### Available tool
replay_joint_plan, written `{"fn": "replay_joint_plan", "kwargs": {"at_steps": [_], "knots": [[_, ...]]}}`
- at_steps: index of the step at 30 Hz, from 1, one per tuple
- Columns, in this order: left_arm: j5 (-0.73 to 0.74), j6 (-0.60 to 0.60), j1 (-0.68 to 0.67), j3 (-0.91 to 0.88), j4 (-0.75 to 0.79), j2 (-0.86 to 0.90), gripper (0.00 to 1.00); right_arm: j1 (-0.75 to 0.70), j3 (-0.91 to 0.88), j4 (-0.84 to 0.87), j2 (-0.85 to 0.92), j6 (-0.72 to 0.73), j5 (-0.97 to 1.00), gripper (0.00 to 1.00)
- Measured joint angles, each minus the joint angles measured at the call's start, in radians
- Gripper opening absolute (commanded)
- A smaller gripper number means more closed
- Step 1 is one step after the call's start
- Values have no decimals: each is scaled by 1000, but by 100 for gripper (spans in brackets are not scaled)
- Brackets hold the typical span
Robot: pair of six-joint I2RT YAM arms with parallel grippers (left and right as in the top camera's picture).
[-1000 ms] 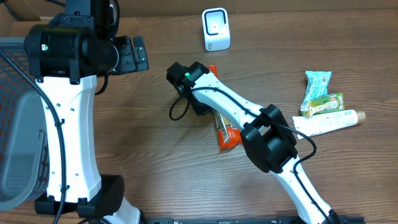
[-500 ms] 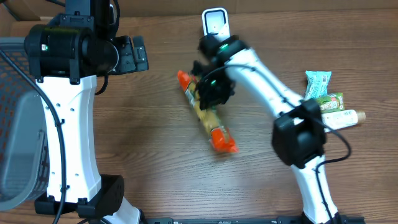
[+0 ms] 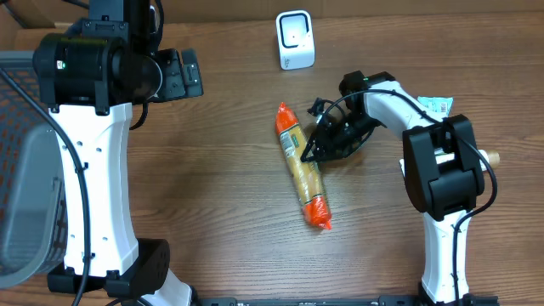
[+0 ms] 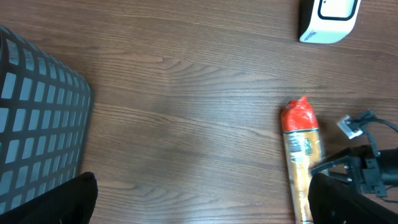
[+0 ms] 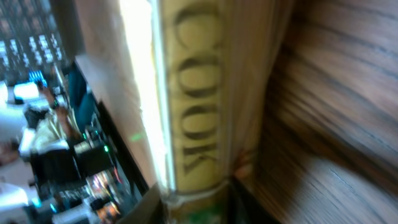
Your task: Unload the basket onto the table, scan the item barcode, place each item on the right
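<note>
Wood bench (image 3: pixel 221 187) | cookie packet (image 3: pixel 302 170): tan, orange ends, lying diagonal | left fingers (image 4: pixel 62 202) wide apart, empty | right fingers (image 3: pixel 319 149) at packet, grip unclear

a mock shop checkout set up on a robot test bench. a white barcode scanner (image 3: pixel 295 39) stands near the far edge of a wooden table (image 3: pixel 212 195). right of the scanner lie wrapped snacks (image 3: pixel 438 127) and a tube (image 3: pixel 449 167); far to its left sits a plastic basket (image 3: pixel 17 102). white robot arms (image 3: pixel 89 170) flank the scanner: lab gear, not a shop's.
</note>
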Motion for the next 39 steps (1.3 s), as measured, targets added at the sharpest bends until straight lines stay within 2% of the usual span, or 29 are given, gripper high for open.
{"fn": "replay_joint_plan", "kwargs": {"at_steps": [8,15,22,30,34,39], "knots": [[0,0,0,0,0,0,100,-128,38,26,-1,122,238,41],[0,0,0,0,0,0,100,-175,162,-31,-2,158,336,42],[0,0,0,0,0,0,100,-147,260,-177,-48,115,313,45],[0,0,0,0,0,0,100,-144,291,-293,-227,52,252,49],[0,0,0,0,0,0,100,-144,291,-319,-327,35,248,62],[0,0,0,0,0,0,100,-144,294,-329,-425,45,270,66]]}}
